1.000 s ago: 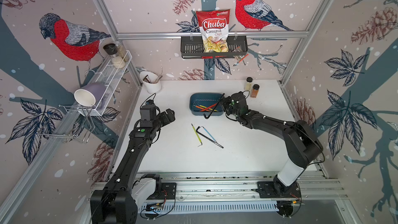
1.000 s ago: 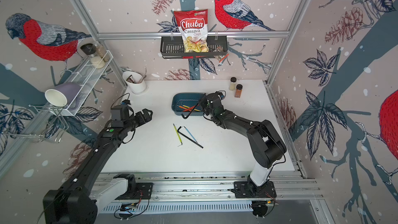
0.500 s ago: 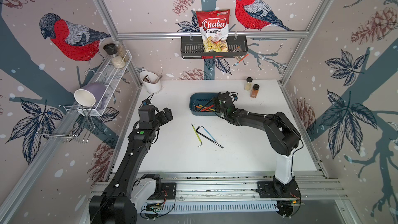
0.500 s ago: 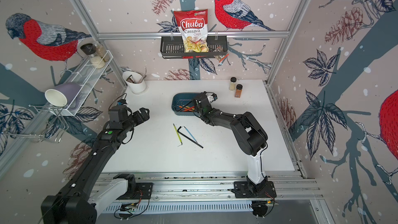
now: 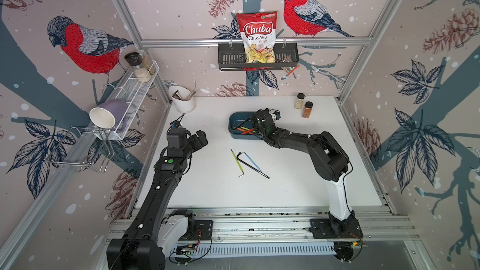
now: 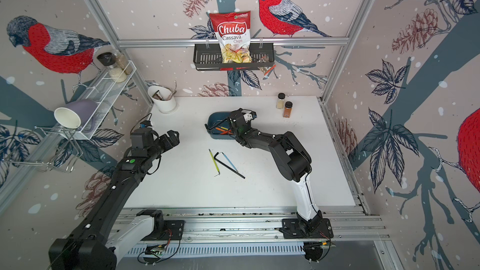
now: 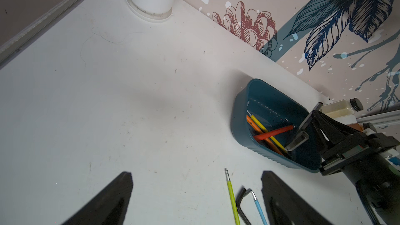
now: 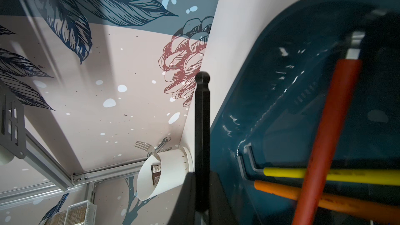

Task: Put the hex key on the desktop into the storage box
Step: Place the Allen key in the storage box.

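The storage box [image 5: 237, 135] stands on the desktop [image 5: 285, 190], toward the rear wall. The right gripper [image 8: 202, 176] is positioned at the end of the box nearest the right arm. Its jaws are closed on the held hex key [image 8: 202, 115], a black key with a ball end. In a top view the key's shaft [image 5: 241, 123] projects from the fingers across the open top of the box. In the right wrist view the ball end reaches past the box rim. Whether the key touches the box cannot be determined. Inside the box lie a red key [image 8: 329, 126], a yellow key [image 8: 287, 172] and an orange key [image 8: 277, 189], with the red one crossing over the other two. Three more keys lie on the desktop in front of the box, apart from it: a yellow-green key [image 5: 237, 162], a loose black hex key [image 5: 253, 166] and, just beside that, a light-blue key [image 5: 250, 159]. The left gripper [image 5: 201, 138] hovers off the side of the box nearest the left arm. Its fingers [image 7: 121, 191] are spread wide and hold nothing.
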`<state>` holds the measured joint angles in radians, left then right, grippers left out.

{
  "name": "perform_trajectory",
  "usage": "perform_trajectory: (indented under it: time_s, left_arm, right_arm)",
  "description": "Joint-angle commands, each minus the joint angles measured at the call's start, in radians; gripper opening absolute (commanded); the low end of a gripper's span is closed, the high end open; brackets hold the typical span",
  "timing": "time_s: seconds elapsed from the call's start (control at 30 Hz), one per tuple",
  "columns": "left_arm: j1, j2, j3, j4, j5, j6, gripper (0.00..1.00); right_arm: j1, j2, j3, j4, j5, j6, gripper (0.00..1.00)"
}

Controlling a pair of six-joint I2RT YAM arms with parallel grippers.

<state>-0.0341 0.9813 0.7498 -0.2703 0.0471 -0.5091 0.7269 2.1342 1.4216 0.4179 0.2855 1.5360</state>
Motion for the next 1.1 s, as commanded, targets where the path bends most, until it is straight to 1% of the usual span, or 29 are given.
perform_trajectory:
  time_s: [0.0, 0.13, 0.27, 0.43, 0.57, 0.6, 0.63, 0.7, 0.77, 0.87, 0.97, 1.07]
  left_arm:
    - [0.002, 0.000, -0.003, 0.011, 0.006, -0.007, 0.96]
    - [0.002, 0.005, -0.006, 0.012, 0.017, -0.010, 0.96]
    - [0.003, 0.010, -0.005, 0.012, 0.022, -0.012, 0.96]
    - [0.004, 0.013, -0.002, 0.017, 0.034, -0.010, 0.96]
    - [0.004, 0.014, -0.003, 0.014, 0.040, -0.010, 0.96]
    - [0.005, 0.014, -0.003, 0.015, 0.040, -0.010, 0.96]
    - [0.005, 0.014, -0.003, 0.015, 0.040, -0.010, 0.96]
    - [0.005, 0.015, -0.002, 0.016, 0.040, -0.011, 0.96]
    - [0.006, 0.017, -0.002, 0.016, 0.042, -0.010, 0.96]
    - [0.008, 0.019, 0.000, 0.016, 0.046, -0.010, 0.96]
    - [0.012, 0.022, 0.000, 0.016, 0.046, -0.008, 0.96]
    - [0.016, 0.027, 0.001, 0.014, 0.049, -0.009, 0.96]
  right_arm:
    - [0.006, 0.038, 0.026, 0.040, 0.016, 0.039, 0.00]
    - [0.011, 0.066, 0.023, 0.055, 0.038, 0.075, 0.00]
    - [0.022, 0.044, -0.001, 0.027, 0.105, 0.086, 0.00]
    - [0.030, 0.052, 0.004, 0.016, 0.154, 0.121, 0.00]
    - [0.022, 0.055, -0.006, 0.015, 0.165, 0.150, 0.01]
    - [0.022, 0.055, -0.003, 0.016, 0.165, 0.148, 0.07]
    - [0.020, 0.055, -0.004, 0.020, 0.165, 0.143, 0.15]
    - [0.017, 0.055, 0.000, 0.023, 0.155, 0.136, 0.36]
    - [0.016, 0.058, 0.000, 0.022, 0.142, 0.141, 0.47]
    - [0.012, 0.055, -0.001, 0.031, 0.114, 0.141, 0.54]
    - [0.014, 0.038, -0.003, 0.045, 0.091, 0.118, 0.56]
    - [0.018, -0.001, -0.008, 0.056, 0.072, 0.066, 0.57]
